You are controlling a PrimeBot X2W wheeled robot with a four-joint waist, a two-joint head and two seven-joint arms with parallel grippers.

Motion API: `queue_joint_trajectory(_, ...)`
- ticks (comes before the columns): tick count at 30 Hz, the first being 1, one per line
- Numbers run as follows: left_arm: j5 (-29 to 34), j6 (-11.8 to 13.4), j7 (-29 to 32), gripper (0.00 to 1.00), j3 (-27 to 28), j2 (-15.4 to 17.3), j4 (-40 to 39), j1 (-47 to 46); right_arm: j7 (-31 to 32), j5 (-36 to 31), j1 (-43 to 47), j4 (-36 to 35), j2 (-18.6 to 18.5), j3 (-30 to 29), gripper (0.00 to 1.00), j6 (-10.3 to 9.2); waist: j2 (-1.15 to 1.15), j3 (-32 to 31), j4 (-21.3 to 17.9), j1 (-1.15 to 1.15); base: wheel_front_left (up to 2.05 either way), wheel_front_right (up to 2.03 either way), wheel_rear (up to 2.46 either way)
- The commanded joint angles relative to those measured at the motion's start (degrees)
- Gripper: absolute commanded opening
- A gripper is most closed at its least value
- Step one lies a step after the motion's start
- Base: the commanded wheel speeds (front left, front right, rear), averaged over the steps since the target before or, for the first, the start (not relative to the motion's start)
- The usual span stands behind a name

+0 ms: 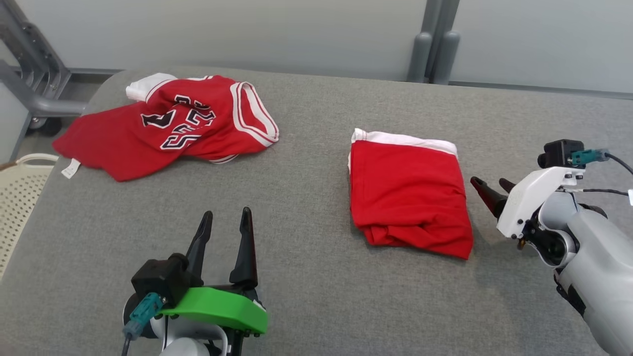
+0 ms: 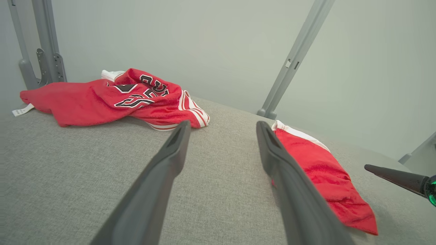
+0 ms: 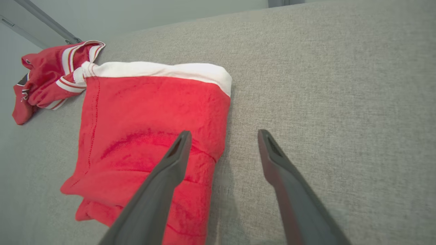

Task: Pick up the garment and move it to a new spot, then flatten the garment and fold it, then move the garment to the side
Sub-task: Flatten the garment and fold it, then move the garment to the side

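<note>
A folded red garment [image 1: 408, 193] with a white band along its far edge lies flat on the grey table [image 1: 316, 306], right of the middle. My right gripper [image 1: 488, 182] is open just beside its right edge, holding nothing. In the right wrist view the open right gripper [image 3: 223, 132] hovers over the edge of the folded garment [image 3: 143, 119], one finger above the cloth and the other above bare table. My left gripper [image 1: 226, 213] is open and empty near the front, left of the garment [image 2: 323, 177]; its fingers [image 2: 170, 160] point toward the far side.
A crumpled red jersey [image 1: 168, 123] with black-and-white lettering lies at the table's far left corner. A white perforated basket [image 1: 20, 193] stands off the left edge, below a grey metal frame [image 1: 34, 74]. Grey posts [image 1: 435, 49] rise behind the table.
</note>
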Motion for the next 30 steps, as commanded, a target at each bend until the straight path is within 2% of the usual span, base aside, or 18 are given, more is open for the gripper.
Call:
queue_joint_trajectory(1,0.6,-0.3,-0.4,1.00,0.0,-0.1,0.2,-1.0,0.8,0.9,-0.6,-0.1,-0.7,-0.2,1.00,0.00,0.31,2.2,2.4,0.00,0.00,0.00,0.00)
queue_joint_trajectory(11,1.1,-1.3,-0.8,1.00,0.1,-1.3,1.4,-2.7,10.8,7.7,-2.5,2.5,-2.4,1.2,1.00,0.00,0.31,5.0,6.3,0.00,0.00,0.00,0.00)
queue_joint_trajectory(19,1.4,-1.6,-1.0,1.00,0.7,-1.8,2.0,-2.7,13.9,8.7,-3.6,4.1,-2.5,3.3,1.00,0.00,0.31,5.6,6.7,0.00,0.00,0.00,0.00)
queue_joint_trajectory(20,1.4,-1.7,-1.0,1.00,0.8,-1.8,2.1,-2.8,13.8,8.9,-3.8,4.4,-2.3,3.3,0.78,0.00,0.31,5.7,6.6,0.00,0.00,0.00,0.00)
queue_joint_trajectory(21,1.5,-1.7,-1.0,1.00,0.8,-1.9,2.1,-2.8,13.5,9.1,-4.1,4.7,-2.2,3.2,0.45,0.00,0.31,5.8,6.4,0.00,0.00,0.00,0.00)
queue_joint_trajectory(22,1.5,-1.8,-1.0,1.00,0.9,-1.9,2.2,-2.9,13.3,9.0,-4.4,4.8,-2.0,3.2,0.26,0.00,0.31,5.8,6.3,0.00,0.00,0.00,0.00)
queue_joint_trajectory(23,1.5,-1.8,-1.1,1.00,1.0,-1.9,2.2,-3.0,13.2,9.0,-4.8,4.8,-1.8,3.4,0.00,0.00,0.31,5.9,6.1,0.00,0.00,0.00,0.00)
queue_joint_trajectory(30,2.4,-2.2,-1.3,1.00,1.6,-1.7,1.5,-3.4,10.8,8.0,-6.8,3.6,-2.6,4.6,0.00,0.00,0.31,6.4,3.0,0.00,0.00,0.00,0.00)
